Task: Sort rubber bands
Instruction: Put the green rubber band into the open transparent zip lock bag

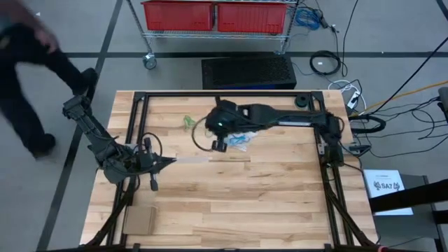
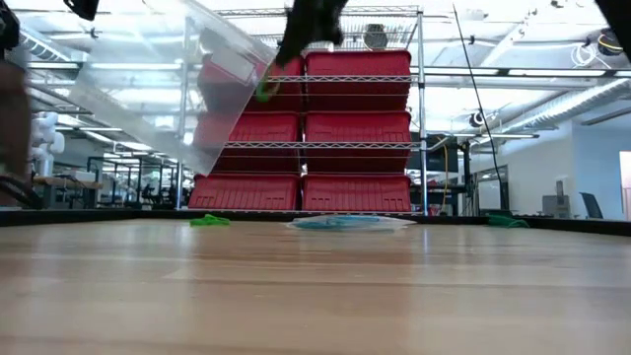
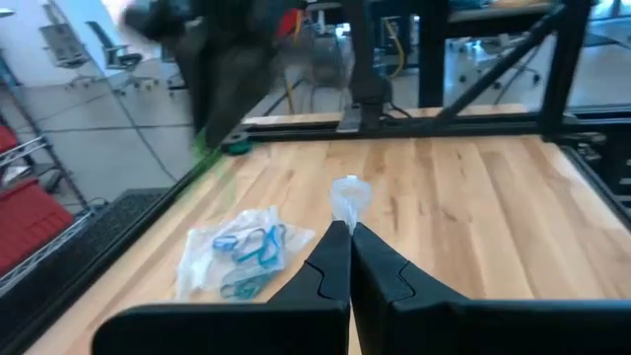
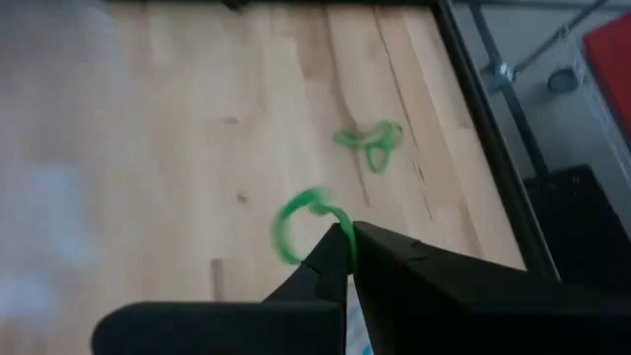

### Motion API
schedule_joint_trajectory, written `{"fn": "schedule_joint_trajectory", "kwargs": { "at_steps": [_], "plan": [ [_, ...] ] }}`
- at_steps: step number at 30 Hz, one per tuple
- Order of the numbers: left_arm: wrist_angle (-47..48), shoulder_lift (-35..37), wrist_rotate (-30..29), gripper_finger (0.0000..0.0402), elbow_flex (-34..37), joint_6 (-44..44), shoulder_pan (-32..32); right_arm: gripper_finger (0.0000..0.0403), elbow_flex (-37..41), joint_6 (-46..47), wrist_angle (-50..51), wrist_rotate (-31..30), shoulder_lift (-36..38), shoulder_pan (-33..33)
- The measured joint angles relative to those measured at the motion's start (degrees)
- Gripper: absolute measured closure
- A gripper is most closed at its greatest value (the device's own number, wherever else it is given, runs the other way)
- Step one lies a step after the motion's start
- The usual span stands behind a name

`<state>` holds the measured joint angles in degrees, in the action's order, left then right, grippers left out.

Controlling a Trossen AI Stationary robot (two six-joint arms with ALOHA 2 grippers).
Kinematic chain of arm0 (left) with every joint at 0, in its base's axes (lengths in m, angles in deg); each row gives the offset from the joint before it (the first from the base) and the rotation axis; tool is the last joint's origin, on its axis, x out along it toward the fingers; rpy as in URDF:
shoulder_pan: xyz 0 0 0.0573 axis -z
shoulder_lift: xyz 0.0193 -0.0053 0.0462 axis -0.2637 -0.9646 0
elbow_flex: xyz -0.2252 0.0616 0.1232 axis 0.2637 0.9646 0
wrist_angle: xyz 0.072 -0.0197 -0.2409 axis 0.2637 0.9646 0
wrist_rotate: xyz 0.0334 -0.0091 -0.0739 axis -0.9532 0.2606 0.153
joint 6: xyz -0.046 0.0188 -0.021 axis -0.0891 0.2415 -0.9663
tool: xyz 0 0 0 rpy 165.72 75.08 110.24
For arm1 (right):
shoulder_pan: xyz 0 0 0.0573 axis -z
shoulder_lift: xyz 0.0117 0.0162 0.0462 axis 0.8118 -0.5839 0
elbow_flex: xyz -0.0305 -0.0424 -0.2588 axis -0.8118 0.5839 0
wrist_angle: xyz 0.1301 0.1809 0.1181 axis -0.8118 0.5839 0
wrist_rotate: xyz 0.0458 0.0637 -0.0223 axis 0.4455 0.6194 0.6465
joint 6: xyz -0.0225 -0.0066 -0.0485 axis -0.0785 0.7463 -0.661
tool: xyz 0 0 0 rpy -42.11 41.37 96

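My right gripper is raised over the middle of the table, shut on a green rubber band, which also shows high in the low view as a green rubber band. More green rubber bands lie on the wood toward the far side, seen from above as green bands. A clear bag with blue rubber bands lies flat on the table under the right arm. My left gripper is at the table's left, shut on an empty clear plastic bag. My left gripper pinches a bunched bit of the clear bag's edge between its two fingertips. The fingers lie about level, pointing toward the table's right. The bag is held up clear of the table. My right gripper pinches the green rubber band at its fingertips, slanting down from above. The loop hangs beside the fingers, lifted clear of the table.
Black frame rails border the table's left, far and right sides. A cardboard piece lies at the near left. Red bins on a wire shelf stand beyond the far edge. A person moves at the far left.
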<state>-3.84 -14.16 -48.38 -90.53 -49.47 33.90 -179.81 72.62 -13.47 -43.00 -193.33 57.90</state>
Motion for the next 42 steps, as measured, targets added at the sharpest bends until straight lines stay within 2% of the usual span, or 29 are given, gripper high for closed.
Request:
{"fn": "schedule_joint_trajectory", "kwargs": {
  "at_steps": [6,15,25,29,34,42],
  "plan": [
    [0.0,-0.2,0.3,0.0402,0.0,-1.5,-4.3,0.0403,-0.1,1.7,1.3,-4.1,5.4,-4.8],
    [-0.7,-1.3,5.3,0.0402,0.0,-1.5,-10.6,0.0403,-0.1,2.3,-1.9,-6.6,5.6,-8.9],
    [-0.7,-1.3,5.4,0.0402,0.0,-1.5,-14.7,0.0403,0.0,2.5,-4.8,-6.5,5.4,-9.4],
    [-2.5,-1.3,7.5,0.0402,0.0,-0.7,-16.1,0.0403,0.0,2.5,-5.1,-6.4,5.4,-9.4],
    [-5.2,-1.4,9.5,0.0402,-0.1,1.9,-16.6,0.0403,0.0,1.2,-5.7,-5.8,3.6,-9.4],
    [-5.2,-1.5,9.5,0.0402,-0.1,2.0,-17.0,0.0403,0.0,-0.6,-7.1,-3.0,0.8,-9.0]
  ]
}}
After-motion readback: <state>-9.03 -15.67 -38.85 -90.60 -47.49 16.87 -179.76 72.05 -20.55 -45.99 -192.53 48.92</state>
